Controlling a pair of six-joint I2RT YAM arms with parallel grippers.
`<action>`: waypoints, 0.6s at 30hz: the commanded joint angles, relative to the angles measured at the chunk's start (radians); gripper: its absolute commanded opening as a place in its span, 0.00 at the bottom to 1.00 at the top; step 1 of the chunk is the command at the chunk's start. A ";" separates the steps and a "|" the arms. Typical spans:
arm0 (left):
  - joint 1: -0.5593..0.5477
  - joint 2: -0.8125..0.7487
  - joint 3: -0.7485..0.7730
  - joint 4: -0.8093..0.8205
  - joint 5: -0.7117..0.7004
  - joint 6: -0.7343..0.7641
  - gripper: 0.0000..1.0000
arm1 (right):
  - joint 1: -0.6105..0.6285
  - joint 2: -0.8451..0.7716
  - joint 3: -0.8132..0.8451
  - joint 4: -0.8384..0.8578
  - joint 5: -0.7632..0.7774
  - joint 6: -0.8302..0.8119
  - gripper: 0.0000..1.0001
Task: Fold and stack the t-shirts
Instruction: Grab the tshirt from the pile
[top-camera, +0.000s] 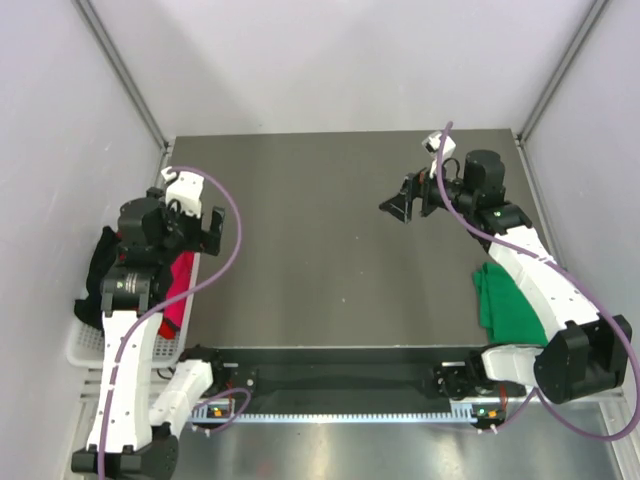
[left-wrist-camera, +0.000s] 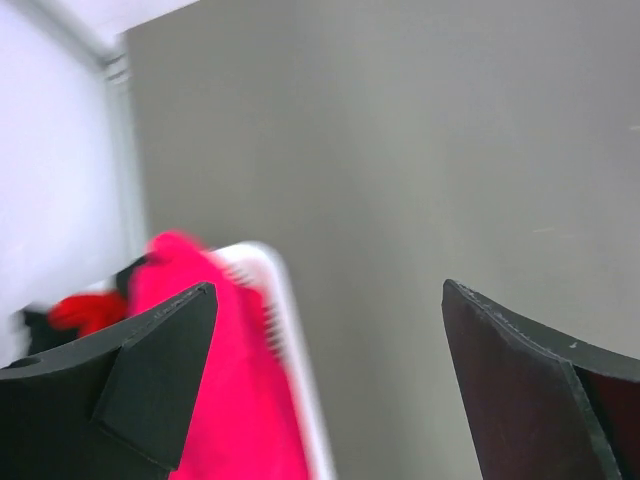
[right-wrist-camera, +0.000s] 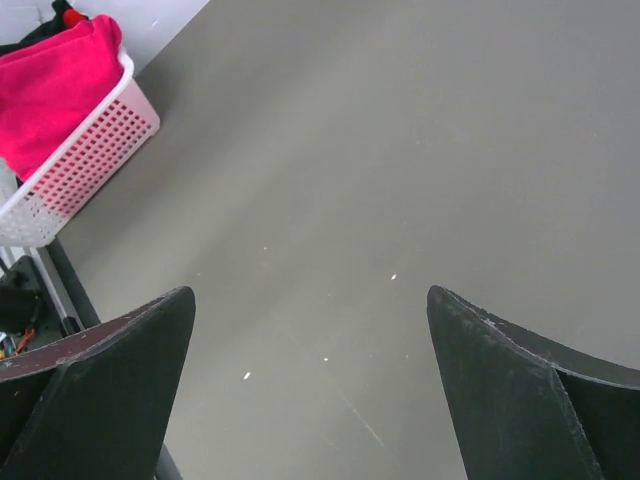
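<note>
Now the left pincer (top-camera: 208, 228) hangs spread and empty, the crimson-pink t-shirt (left-wrist-camera: 225, 390) just beyond its left finger in the white basket (right-wrist-camera: 95, 150) beside a black t-shirt (top-camera: 98, 268), while the right pincer (top-camera: 408, 203), equally spread and empty, hovers over the grey table (top-camera: 320, 270), the dark green t-shirt (top-camera: 503, 300) well behind it.

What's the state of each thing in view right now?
left end effector: open, empty, by the basket
right end effector: open, empty, over the table
pink t-shirt: bunched in the basket, not folded
black t-shirt: draped over the basket's outer side
green t-shirt: lying at the table's right edge, partly hidden
basket: upright, holding shirts
</note>
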 joint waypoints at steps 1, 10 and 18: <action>0.007 0.064 -0.011 0.001 -0.230 0.100 0.99 | -0.004 -0.031 -0.008 0.043 -0.031 -0.028 1.00; 0.007 0.293 -0.080 0.145 -0.410 0.155 0.77 | 0.025 -0.002 0.039 -0.187 -0.309 -0.367 1.00; 0.043 0.489 -0.001 0.209 -0.480 0.201 0.71 | 0.034 0.033 0.022 -0.181 -0.335 -0.342 1.00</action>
